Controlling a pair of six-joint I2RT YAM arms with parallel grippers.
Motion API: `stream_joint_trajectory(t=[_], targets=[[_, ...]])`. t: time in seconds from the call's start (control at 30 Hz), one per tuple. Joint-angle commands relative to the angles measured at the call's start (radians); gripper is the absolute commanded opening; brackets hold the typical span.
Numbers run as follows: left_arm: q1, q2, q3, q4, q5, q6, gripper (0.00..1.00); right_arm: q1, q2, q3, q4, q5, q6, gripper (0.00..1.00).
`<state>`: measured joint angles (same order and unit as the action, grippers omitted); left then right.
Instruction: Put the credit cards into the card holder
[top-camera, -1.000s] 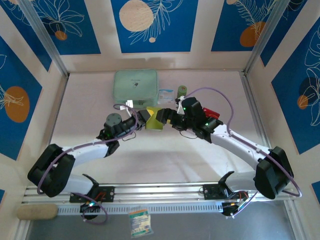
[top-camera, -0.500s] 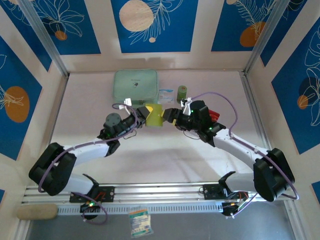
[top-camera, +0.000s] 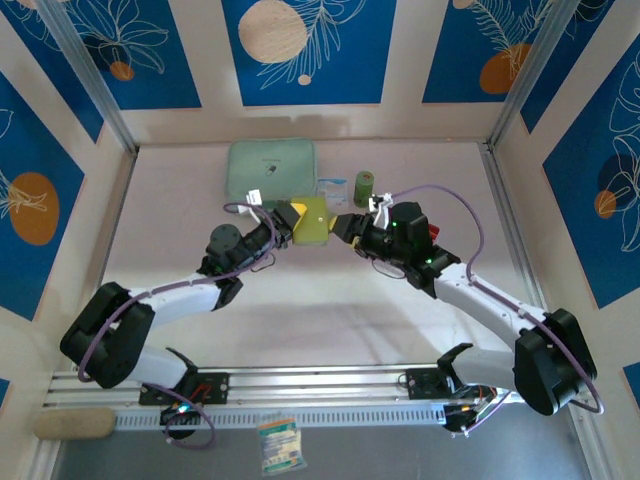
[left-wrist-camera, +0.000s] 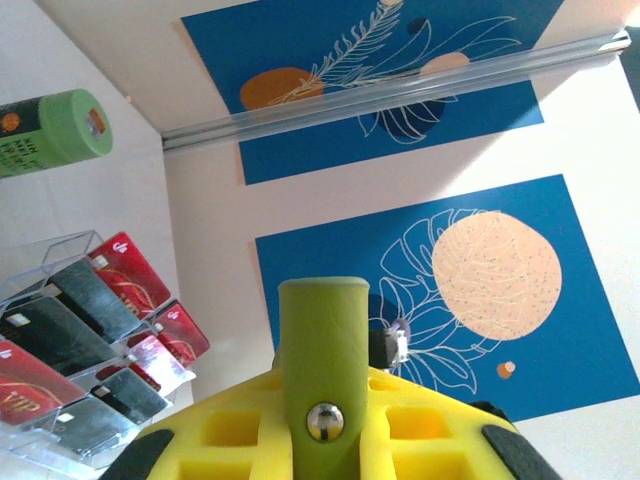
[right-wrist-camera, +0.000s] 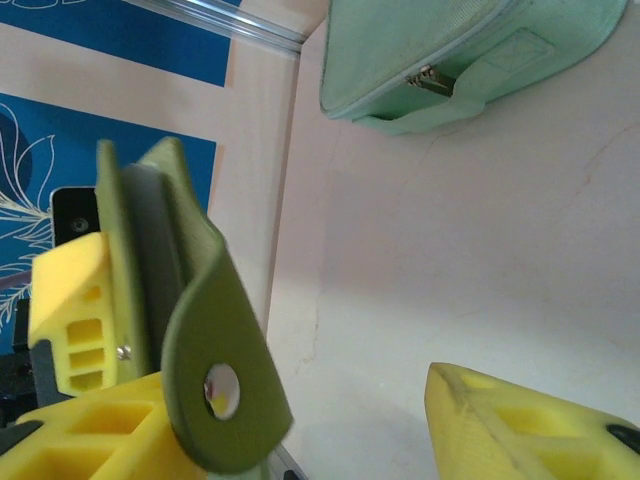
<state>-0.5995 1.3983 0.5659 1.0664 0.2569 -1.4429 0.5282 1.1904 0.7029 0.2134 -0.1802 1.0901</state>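
Note:
My left gripper is shut on the olive-green card holder and holds it above the table's middle. In the left wrist view its snap tab stands up between my yellow fingers. My right gripper is open just right of the holder. In the right wrist view the holder hangs beside my left finger, and its tab's hole faces me. Red and black credit cards sit in a clear tiered rack. A red card peeks out behind my right arm.
A pale mint zip pouch lies at the back of the table and also shows in the right wrist view. A small green cylinder stands beside it. Blue patterned walls close in the table on three sides.
The left gripper has carried the card holder a little toward the back. The right gripper has drawn off it to the right and is closing.

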Motion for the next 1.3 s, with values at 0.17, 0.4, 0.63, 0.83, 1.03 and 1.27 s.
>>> stream_joint_trajectory(t=[0.17, 0.4, 0.63, 0.83, 1.03, 1.27], targets=[[-0.018, 0.005, 0.030, 0.088, -0.023, -0.012, 0.00, -0.013, -0.041, -0.017, -0.002, -0.044, 0.014, 0.55], [-0.029, 0.021, 0.040, 0.115, -0.027, -0.025, 0.00, -0.015, -0.012, -0.008, 0.057, -0.102, 0.042, 0.52], [-0.043, 0.039, 0.047, 0.145, -0.031, -0.042, 0.00, -0.019, 0.009, -0.015, 0.141, -0.161, 0.081, 0.50], [-0.049, 0.042, 0.047, 0.147, -0.034, -0.042, 0.00, -0.022, 0.024, -0.018, 0.208, -0.215, 0.113, 0.50], [-0.057, 0.056, 0.050, 0.163, -0.039, -0.050, 0.00, -0.026, 0.037, -0.020, 0.268, -0.255, 0.146, 0.45], [-0.064, 0.080, 0.052, 0.191, -0.050, -0.067, 0.00, -0.031, 0.040, -0.029, 0.298, -0.268, 0.170, 0.22]])
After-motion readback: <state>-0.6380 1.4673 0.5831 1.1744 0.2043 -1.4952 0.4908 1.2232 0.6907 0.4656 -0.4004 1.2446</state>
